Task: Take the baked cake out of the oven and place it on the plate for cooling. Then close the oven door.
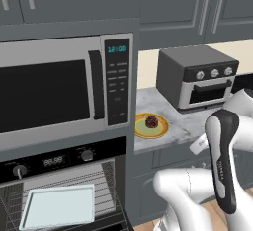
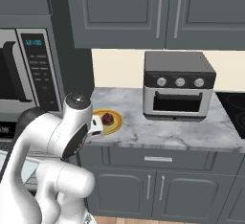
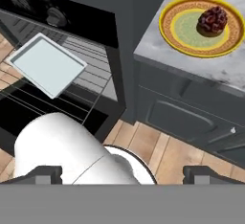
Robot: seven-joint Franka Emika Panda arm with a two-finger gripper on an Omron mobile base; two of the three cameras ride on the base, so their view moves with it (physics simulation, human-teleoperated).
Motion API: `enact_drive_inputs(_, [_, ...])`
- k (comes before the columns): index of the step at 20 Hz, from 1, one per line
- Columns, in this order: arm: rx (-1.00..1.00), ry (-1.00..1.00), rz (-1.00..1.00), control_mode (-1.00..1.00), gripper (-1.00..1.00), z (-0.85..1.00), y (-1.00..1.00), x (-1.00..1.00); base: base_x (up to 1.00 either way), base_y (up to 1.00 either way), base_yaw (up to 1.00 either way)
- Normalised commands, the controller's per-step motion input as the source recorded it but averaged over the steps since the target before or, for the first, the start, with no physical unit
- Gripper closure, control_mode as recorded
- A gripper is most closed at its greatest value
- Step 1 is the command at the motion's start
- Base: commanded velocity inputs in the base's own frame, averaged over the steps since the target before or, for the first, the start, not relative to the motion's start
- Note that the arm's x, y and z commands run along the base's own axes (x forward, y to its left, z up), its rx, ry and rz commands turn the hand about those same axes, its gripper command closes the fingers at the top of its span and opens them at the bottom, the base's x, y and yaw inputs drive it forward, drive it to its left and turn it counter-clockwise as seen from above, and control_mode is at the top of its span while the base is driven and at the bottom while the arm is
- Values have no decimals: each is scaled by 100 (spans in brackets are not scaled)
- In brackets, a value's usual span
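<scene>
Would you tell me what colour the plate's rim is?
Yellow-orange, around a pale green centre; the plate shows best in the hand view.

The microwave (image 1: 59, 89) display reads 12:00.

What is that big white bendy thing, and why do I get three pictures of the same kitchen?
The white bendy thing is a robot arm with a claw at its end. Two cameras ride behind it, one on its left and one on its right, so you see the same kitchen from two sides. The third camera sits on the hand and looks down past the claw's two dark fingertips. The claw is open and holds nothing. On the marble counter sits a yellow-rimmed plate with a small dark cake on it, and a grey toaster oven stands farther along. The big oven below the microwave is open, with a pale baking tray on its rack.
</scene>
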Motion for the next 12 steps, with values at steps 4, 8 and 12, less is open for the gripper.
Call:
enact_drive_inputs(4, [0, 0, 5, -100, -100, 0, 25, -58, 0, 0, 0])
enact_drive_inputs(8, [0, 0, 12, -100, -100, 0, 32, -57, 0, 0, 0])
enact_drive_inputs(12, [0, 0, 14, -100, -100, 0, 34, -55, 0, 0, 0])
